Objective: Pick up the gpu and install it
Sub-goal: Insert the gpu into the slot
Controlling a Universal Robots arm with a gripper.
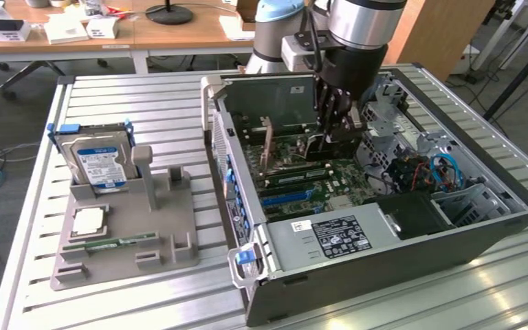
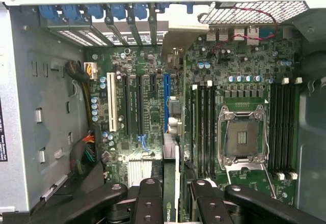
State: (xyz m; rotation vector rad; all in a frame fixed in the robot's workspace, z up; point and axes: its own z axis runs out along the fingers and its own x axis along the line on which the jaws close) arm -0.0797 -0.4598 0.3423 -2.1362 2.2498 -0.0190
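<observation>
The gpu [image 2: 168, 210] is a thin dark card seen edge-on in the wrist view, with a green logo near my fingers [image 2: 148, 203] and its pale metal bracket [image 2: 183, 34] at the far end by the case's rear slots. My gripper [image 2: 170, 199] is shut on it. The card hangs over the motherboard, roughly in line with the blue expansion slot [image 2: 166, 99]; I cannot tell whether it touches the slot. In the exterior view my gripper [image 1: 335, 141] reaches down into the open computer case [image 1: 484, 227], and the gpu's bracket [image 1: 266, 146] stands upright to the exterior view's left of it.
A grey fixture [image 1: 126, 234] on the exterior view's left holds a hard drive [image 1: 99, 159], a processor chip [image 1: 90, 221] and a green memory stick [image 1: 110, 242]. Inside the case are the power supply [image 1: 337, 234], a processor socket [image 2: 243, 138], memory slots [image 2: 202, 127] and cable bundles [image 2: 81, 155].
</observation>
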